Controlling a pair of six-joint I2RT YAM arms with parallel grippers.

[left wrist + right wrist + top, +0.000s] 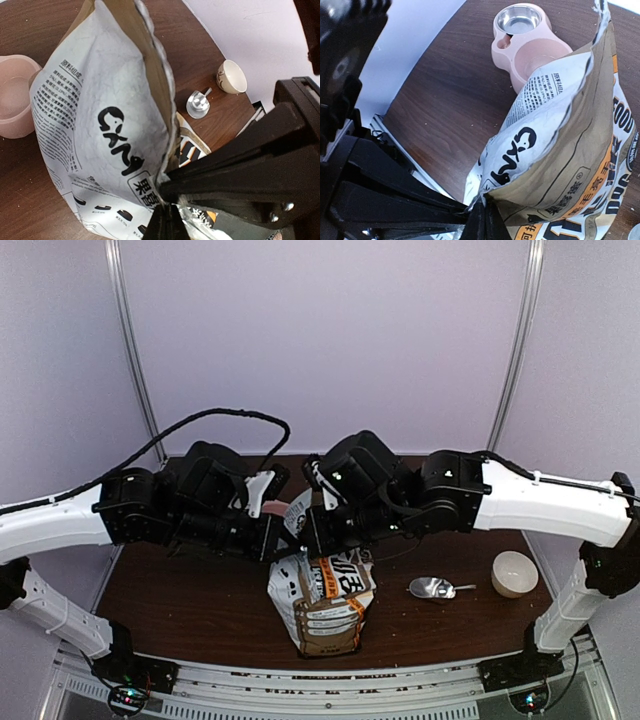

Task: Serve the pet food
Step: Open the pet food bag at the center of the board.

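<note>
Left and right jaws pinching one pet food bag (325,605); one scoop (432,588), one cup (514,573), one pink feeder (501,52) on the table

Crinkled foil-lined bag (322,602), shiny metal scoop (432,588), wood-grain table (200,600), smooth plastic feeder (497,52).

The left arm (55,522) and right arm (545,502) each have a smooth white shell link, giving way to bulky matt-black joint housings farther out. A thick black cable (215,418) loops above the left arm's black housings. A thinner black cable (585,484) lies along the right arm's white shell. The left base (140,672) and right base (510,672), at the near edge, are black blocks. The left gripper (165,207) has black angular fingers (235,170) carrying two small silver screws (287,205). The right gripper (481,210) has plain black tapering fingers (395,200).
</note>
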